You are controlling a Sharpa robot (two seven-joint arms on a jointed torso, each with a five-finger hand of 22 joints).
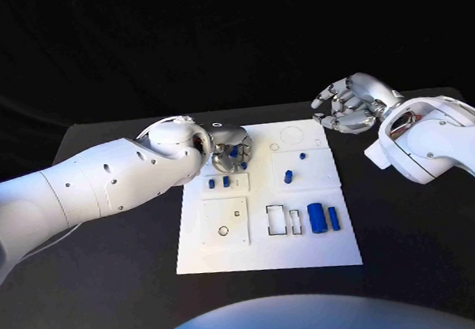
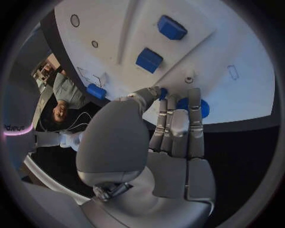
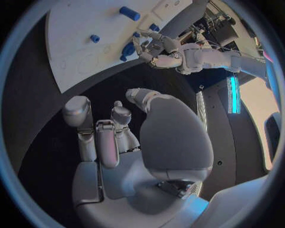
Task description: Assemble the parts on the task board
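A: Silver and closed, thumb against fingers, on a round blue part point(image 2: 196, 107): left hand point(image 1: 227, 150), low over the far-left patch of the task board point(image 1: 316, 251).

B: Seated or only carried?

A: Cannot tell. Hides the socket under its own fingers; looks mid-placement at best.

B: And the right hand point(image 1: 349, 105)?

A: Curled in loosely on nothing. Hangs off the board's far-right corner, above the black desk point(image 1: 122, 256), well apart from every part.

B: Done so far, then?

A: Some, by the look of it. Two small blue pegs point(image 1: 219, 182) upright in the left block, just beside the left hand, seemingly seated; two short blue pieces upright in the right-hand white plate.

B: Left to do?

A: Some of it, probably. A thick blue cylinder point(image 1: 316, 218) and a thin blue bar point(image 1: 333, 218) side by side near the right edge. Next to those, empty dark-framed slots point(image 1: 277, 220). On the near left, a white inset plate point(image 1: 225, 223) with open holes.

B: Anything else unclear?

A: Which piece fits which slot: too small to judge. Same for the faint rings at the far edge, parts or mere outlines.
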